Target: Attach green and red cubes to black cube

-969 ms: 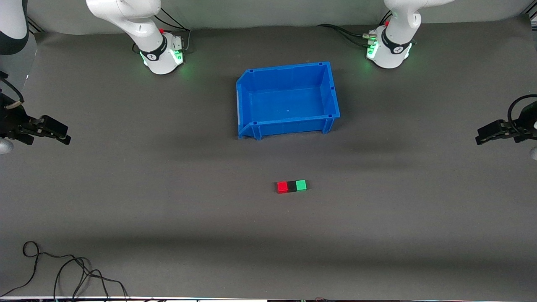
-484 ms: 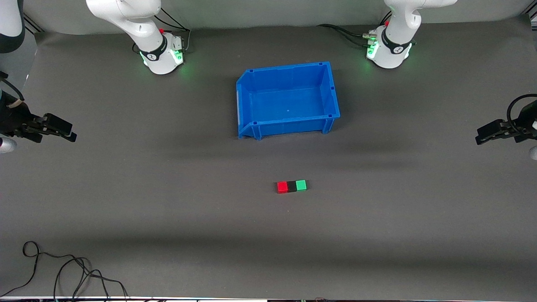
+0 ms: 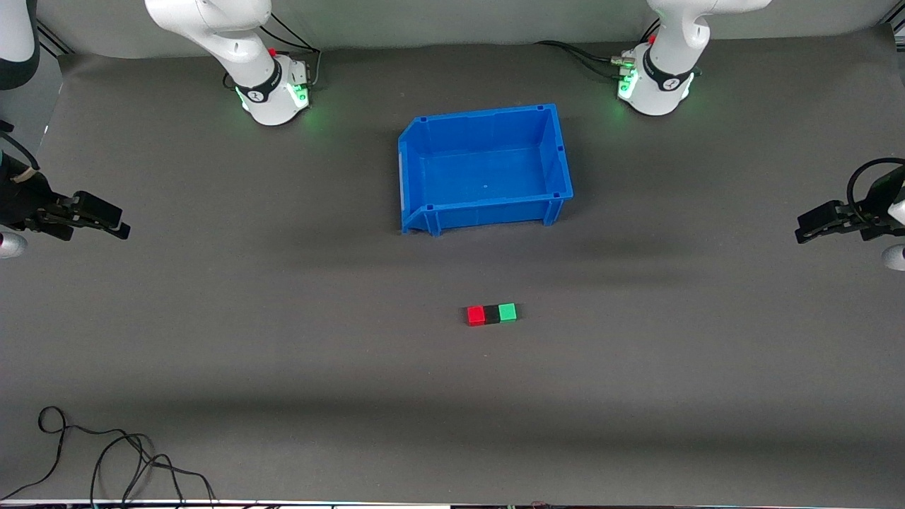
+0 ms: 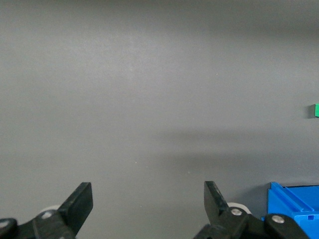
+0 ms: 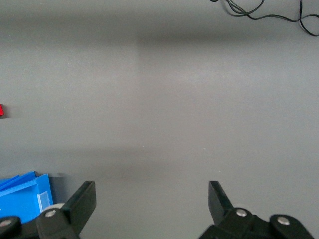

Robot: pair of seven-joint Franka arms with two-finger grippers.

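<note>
The red cube (image 3: 476, 315), the black cube (image 3: 492, 314) and the green cube (image 3: 508, 312) sit touching in one row on the grey mat, black in the middle, nearer to the front camera than the blue bin (image 3: 417, 177). My left gripper (image 3: 801, 234) is open and empty over the mat at the left arm's end of the table. My right gripper (image 3: 121, 230) is open and empty at the right arm's end. The left wrist view shows its gripper (image 4: 148, 196) over bare mat, with an edge of the green cube (image 4: 316, 110). The right wrist view shows its gripper (image 5: 152, 195) and an edge of the red cube (image 5: 1, 110).
The blue bin stands empty between the two arm bases and the cubes; a corner of it shows in the left wrist view (image 4: 291, 199) and the right wrist view (image 5: 25, 191). A loose black cable (image 3: 106, 459) lies at the mat's near corner at the right arm's end.
My right gripper moved slightly toward the table's middle, then held. My left gripper shifted a little toward the middle. The cubes have not moved.
</note>
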